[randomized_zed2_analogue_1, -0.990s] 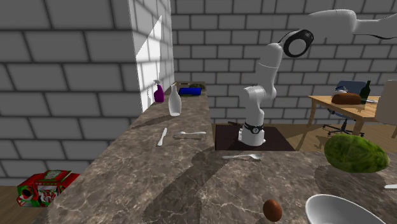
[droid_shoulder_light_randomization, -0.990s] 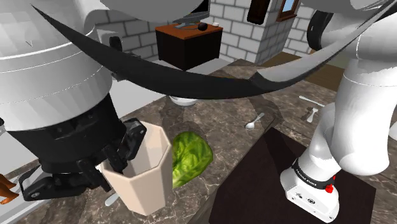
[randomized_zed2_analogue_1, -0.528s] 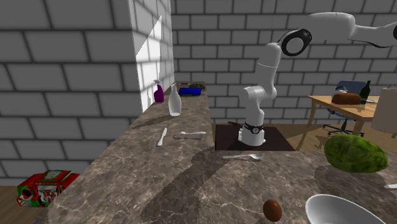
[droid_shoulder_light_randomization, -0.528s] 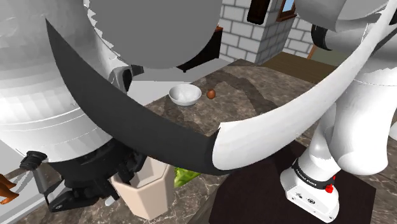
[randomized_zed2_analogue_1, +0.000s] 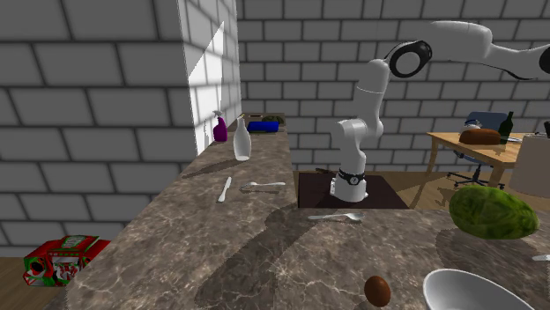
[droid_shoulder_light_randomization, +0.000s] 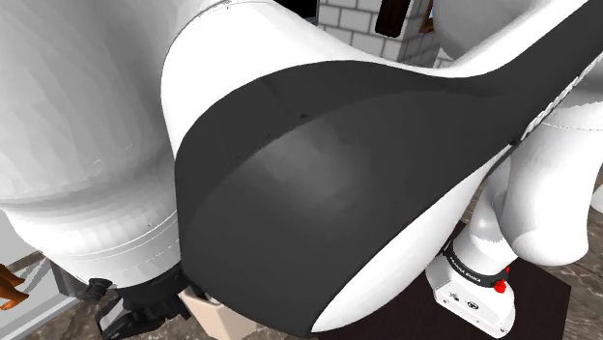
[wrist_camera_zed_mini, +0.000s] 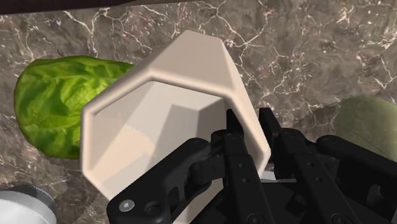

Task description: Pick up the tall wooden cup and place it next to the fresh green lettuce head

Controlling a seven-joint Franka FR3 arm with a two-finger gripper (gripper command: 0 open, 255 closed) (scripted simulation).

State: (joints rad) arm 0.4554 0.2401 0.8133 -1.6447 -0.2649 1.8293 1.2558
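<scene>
The tall cup (wrist_camera_zed_mini: 172, 108) is pale beige and faceted, open at the top. My gripper (wrist_camera_zed_mini: 249, 122) is shut on its wall, one finger inside the rim and one outside. The green lettuce head (wrist_camera_zed_mini: 54, 105) lies on the marble counter right beside the cup, on the side away from the fingers. In the second exterior view the cup (randomized_zed2_analogue_1: 529, 167) hangs at the right edge, just above and behind the lettuce (randomized_zed2_analogue_1: 492, 211). In the shoulder view the arm covers most of the scene, and a sliver of the cup (droid_shoulder_light_randomization: 200, 309) shows at the bottom.
A white bowl (randomized_zed2_analogue_1: 476, 295) and a brown egg (randomized_zed2_analogue_1: 377, 290) sit near the lettuce. A spoon (randomized_zed2_analogue_1: 335, 216) lies by the arm's dark base mat (randomized_zed2_analogue_1: 353, 189). Two bottles (randomized_zed2_analogue_1: 240, 141) stand further along the counter. A blurred green shape (wrist_camera_zed_mini: 368, 118) shows beyond the fingers.
The cup has come down a little toward the counter by the lettuce. The arm has swung across the shoulder camera and now hides the lettuce and bowl there.
</scene>
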